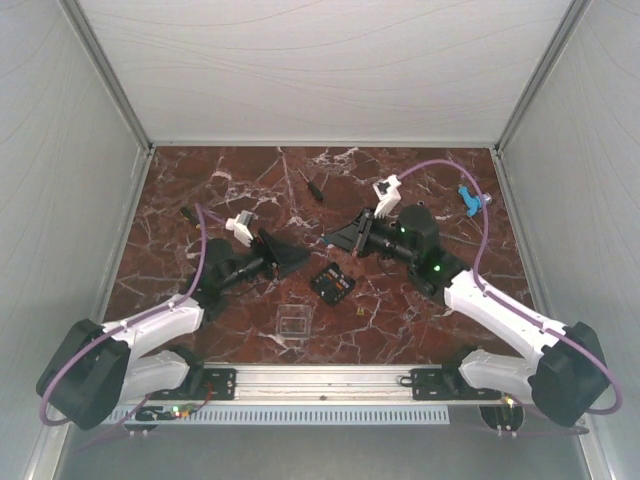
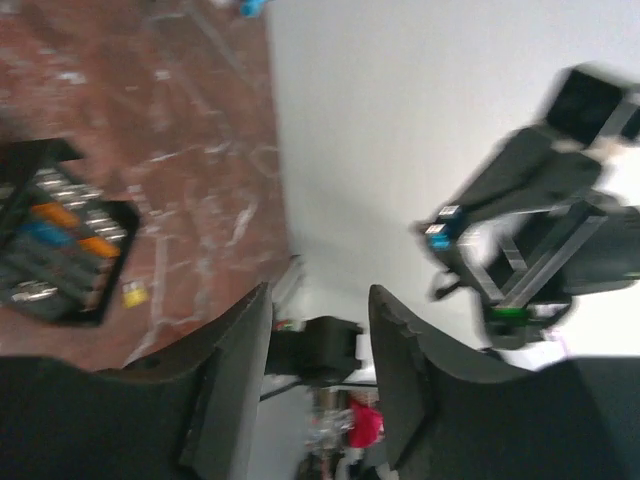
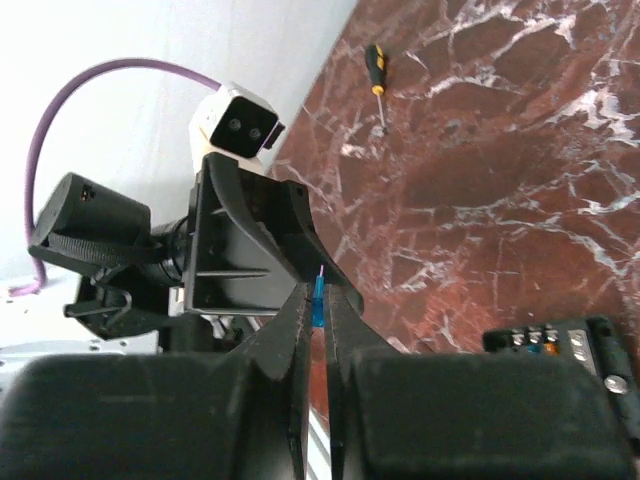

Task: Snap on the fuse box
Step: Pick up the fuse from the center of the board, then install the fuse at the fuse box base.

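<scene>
The fuse box (image 1: 331, 283), a small black square with orange and blue specks in its slots, lies face up on the marble between my arms. It also shows at the left edge of the left wrist view, fuse box (image 2: 55, 245), and at the lower right of the right wrist view, fuse box (image 3: 560, 350). My left gripper (image 2: 320, 295) hangs open and empty to the left of the box, left gripper (image 1: 295, 258). My right gripper (image 3: 317, 287) is shut on a small blue fuse (image 3: 317, 300), above and behind the box, right gripper (image 1: 335, 238).
A clear square lid (image 1: 292, 322) lies near the front rail. A tiny yellow fuse (image 1: 360, 311) sits just right of the box. A black screwdriver (image 1: 318, 186) lies at the back, a blue piece (image 1: 468, 200) at the far right. White walls enclose the table.
</scene>
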### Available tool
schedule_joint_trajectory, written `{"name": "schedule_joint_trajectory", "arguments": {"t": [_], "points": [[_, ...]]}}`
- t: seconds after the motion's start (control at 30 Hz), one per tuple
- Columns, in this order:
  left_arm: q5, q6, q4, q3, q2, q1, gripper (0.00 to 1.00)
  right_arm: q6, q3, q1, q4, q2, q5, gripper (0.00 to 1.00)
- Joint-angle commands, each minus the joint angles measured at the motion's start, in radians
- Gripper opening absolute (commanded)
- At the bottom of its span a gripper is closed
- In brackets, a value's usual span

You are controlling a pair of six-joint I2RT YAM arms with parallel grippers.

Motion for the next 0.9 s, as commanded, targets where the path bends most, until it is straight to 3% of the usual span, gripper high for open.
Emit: {"name": "schedule_joint_trajectory", "arguments": {"t": [0.0, 0.2, 0.37, 0.87], "points": [[0.025, 0.199, -0.251, 0.067, 0.011, 0.011, 0.47, -0.248, 0.169, -0.003, -0.391, 0.065, -0.069, 0.0], [-0.002, 0.367, -0.428, 0.134, 0.093, 0.011, 0.62, -0.473, 0.313, 0.024, -0.677, 0.199, -0.037, 0.0], [0.033, 0.422, -0.446, 0.17, 0.198, 0.003, 0.69, -0.604, 0.393, 0.113, -0.798, 0.299, 0.076, 0.0], [0.06, 0.482, -0.367, 0.255, 0.47, 0.003, 0.54, -0.731, 0.454, 0.255, -0.878, 0.506, 0.332, 0.0]]}}
